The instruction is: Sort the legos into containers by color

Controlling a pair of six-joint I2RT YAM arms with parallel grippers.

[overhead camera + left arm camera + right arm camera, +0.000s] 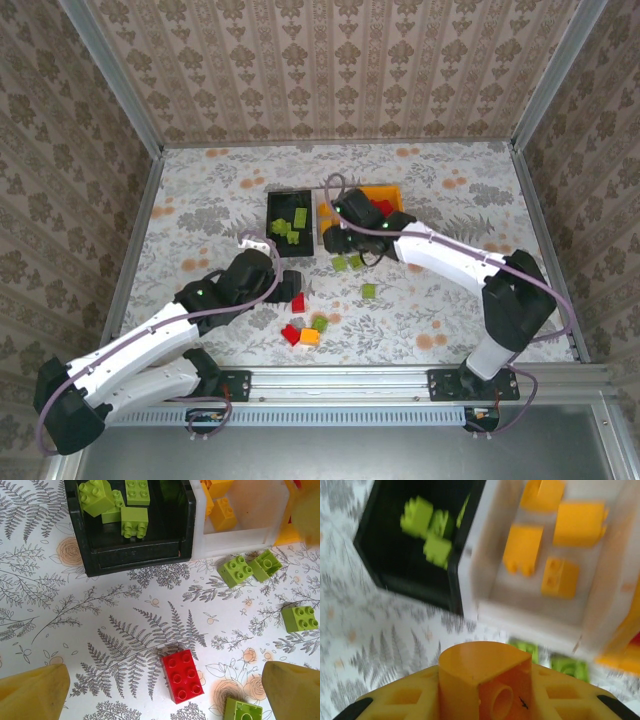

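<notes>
Three damask-papered walls [340, 60], fern-printed tabletop [450, 200], scattered legos [368, 290], aluminium front rail [340, 380]

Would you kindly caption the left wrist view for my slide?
Left tool open over a red brick, green bricks in the black bin beyond.

Left arm [150, 350] and right arm [450, 258]: white links, black joints, small green lights [200, 293]. A lilac cable [232, 313] loops along each. Black bases [225, 383] sit on a silver rail [340, 380]. The left hand [165, 685] has yellow fingers [35, 692].
</notes>
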